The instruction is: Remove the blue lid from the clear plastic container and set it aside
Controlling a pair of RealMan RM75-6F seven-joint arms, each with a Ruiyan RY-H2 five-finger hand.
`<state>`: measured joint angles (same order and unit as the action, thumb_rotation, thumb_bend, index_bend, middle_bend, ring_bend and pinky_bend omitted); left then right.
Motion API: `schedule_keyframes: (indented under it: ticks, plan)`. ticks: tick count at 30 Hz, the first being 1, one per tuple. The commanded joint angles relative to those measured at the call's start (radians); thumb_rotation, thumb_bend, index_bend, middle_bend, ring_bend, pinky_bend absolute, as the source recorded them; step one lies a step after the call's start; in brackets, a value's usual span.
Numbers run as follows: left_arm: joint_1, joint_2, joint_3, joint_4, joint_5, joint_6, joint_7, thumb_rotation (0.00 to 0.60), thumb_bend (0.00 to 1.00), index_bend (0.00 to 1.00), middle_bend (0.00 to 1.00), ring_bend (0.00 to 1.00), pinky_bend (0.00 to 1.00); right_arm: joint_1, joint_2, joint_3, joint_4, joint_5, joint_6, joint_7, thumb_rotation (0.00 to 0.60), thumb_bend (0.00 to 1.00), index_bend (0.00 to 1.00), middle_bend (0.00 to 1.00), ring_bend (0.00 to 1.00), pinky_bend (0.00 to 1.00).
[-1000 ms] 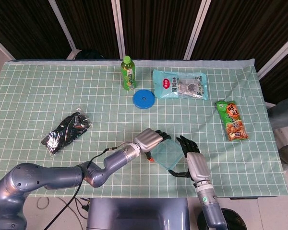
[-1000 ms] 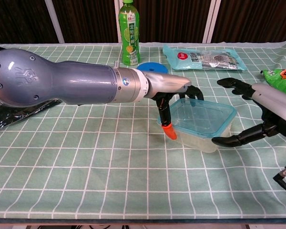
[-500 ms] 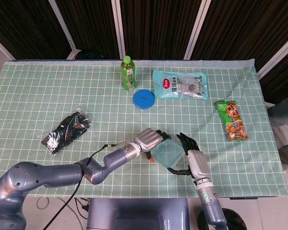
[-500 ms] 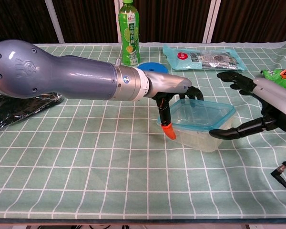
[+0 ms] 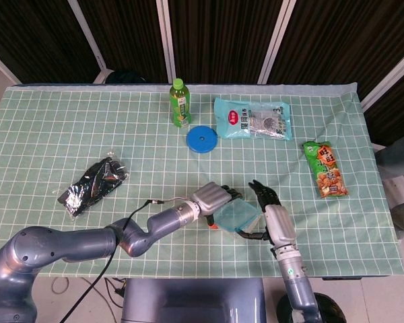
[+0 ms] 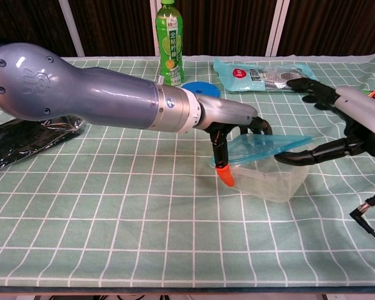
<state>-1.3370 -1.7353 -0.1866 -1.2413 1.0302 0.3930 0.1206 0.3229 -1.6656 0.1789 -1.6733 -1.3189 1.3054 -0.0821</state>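
The clear plastic container [image 6: 270, 182] stands on the table near its front edge. Its translucent blue lid [image 6: 262, 149] is tilted, with the right side raised off the rim and the left side still low. My left hand [image 6: 232, 122] grips the container's left end, its fingers curled over the far edge and its orange-tipped thumb down the near corner. My right hand [image 6: 347, 128] has its thumb hooked under the lid's raised right edge, with the other fingers spread above. The head view shows the lid [image 5: 237, 217] between the left hand [image 5: 213, 197] and the right hand [image 5: 274, 217].
A green tea bottle [image 5: 180, 102] and a round blue disc [image 5: 201, 139] stand at the back centre. A blue snack pack [image 5: 252, 119] lies beside them, a green snack bag [image 5: 326, 169] at the right and a black bag [image 5: 93, 185] at the left.
The lid's right side has lifted off the container rim and now slopes up toward my right hand, which has risen slightly. My left hand has kept its hold on the left end.
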Motion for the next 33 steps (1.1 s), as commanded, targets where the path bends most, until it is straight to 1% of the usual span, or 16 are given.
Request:
schedule_keyframes:
  ticks: [1, 7, 11, 13, 15, 16, 18, 21, 23, 26, 33]
  plan:
    - [-0.007, 0.007, -0.003, 0.003, 0.018, -0.017, -0.018, 0.600, 0.20, 0.37, 0.42, 0.37, 0.48, 0.004, 0.005, 0.003, 0.025, -0.015, 0.002, 0.020, 0.600, 0.25, 0.00, 0.00, 0.00, 0.00]
    - [-0.010, 0.010, -0.002, 0.009, 0.045, -0.024, -0.041, 0.600, 0.20, 0.37, 0.41, 0.36, 0.47, 0.004, 0.011, 0.001, 0.043, -0.010, -0.002, 0.027, 0.600, 0.25, 0.00, 0.00, 0.00, 0.00]
    - [-0.010, 0.013, -0.002, 0.012, 0.051, -0.016, -0.048, 0.600, 0.21, 0.34, 0.34, 0.29, 0.41, 0.003, 0.016, 0.001, 0.041, -0.008, 0.000, 0.025, 0.600, 0.25, 0.00, 0.00, 0.00, 0.00]
    - [-0.009, 0.015, -0.002, 0.013, 0.053, -0.008, -0.048, 0.600, 0.20, 0.32, 0.30, 0.25, 0.37, 0.001, 0.017, 0.002, 0.041, -0.012, 0.006, 0.028, 0.600, 0.25, 0.06, 0.00, 0.00, 0.00]
    - [-0.006, 0.017, -0.001, 0.013, 0.054, 0.006, -0.047, 0.600, 0.19, 0.27, 0.25, 0.21, 0.33, -0.003, 0.013, 0.003, 0.041, -0.018, 0.019, 0.041, 0.600, 0.25, 0.19, 0.00, 0.00, 0.00]
    - [-0.004, 0.017, 0.001, 0.012, 0.054, 0.012, -0.045, 0.600, 0.17, 0.25, 0.24, 0.19, 0.32, -0.006, 0.011, 0.004, 0.040, -0.017, 0.023, 0.049, 0.600, 0.25, 0.23, 0.00, 0.00, 0.00]
    - [-0.001, 0.018, 0.005, 0.011, 0.052, 0.022, -0.041, 0.600, 0.13, 0.19, 0.20, 0.16, 0.29, -0.011, 0.008, 0.005, 0.035, -0.012, 0.027, 0.063, 0.600, 0.25, 0.31, 0.00, 0.00, 0.00]
    - [0.001, 0.019, 0.009, 0.010, 0.044, 0.038, -0.032, 0.600, 0.08, 0.13, 0.15, 0.14, 0.27, -0.016, 0.005, 0.007, 0.023, 0.000, 0.028, 0.077, 0.600, 0.25, 0.40, 0.00, 0.00, 0.00]
    - [0.004, 0.017, 0.012, 0.010, 0.036, 0.054, -0.022, 0.600, 0.06, 0.11, 0.13, 0.13, 0.27, -0.020, 0.003, 0.013, 0.003, 0.020, 0.023, 0.090, 0.600, 0.26, 0.43, 0.01, 0.00, 0.00]
    - [0.005, 0.016, 0.014, 0.006, 0.025, 0.065, -0.012, 0.600, 0.06, 0.09, 0.13, 0.13, 0.27, -0.023, 0.002, 0.020, -0.026, 0.047, 0.014, 0.105, 0.600, 0.26, 0.45, 0.02, 0.00, 0.00]
    - [0.001, 0.020, 0.020, -0.004, 0.002, 0.062, -0.001, 0.600, 0.05, 0.05, 0.12, 0.13, 0.27, -0.019, -0.003, 0.034, -0.055, 0.090, -0.008, 0.106, 0.600, 0.27, 0.46, 0.03, 0.00, 0.00]
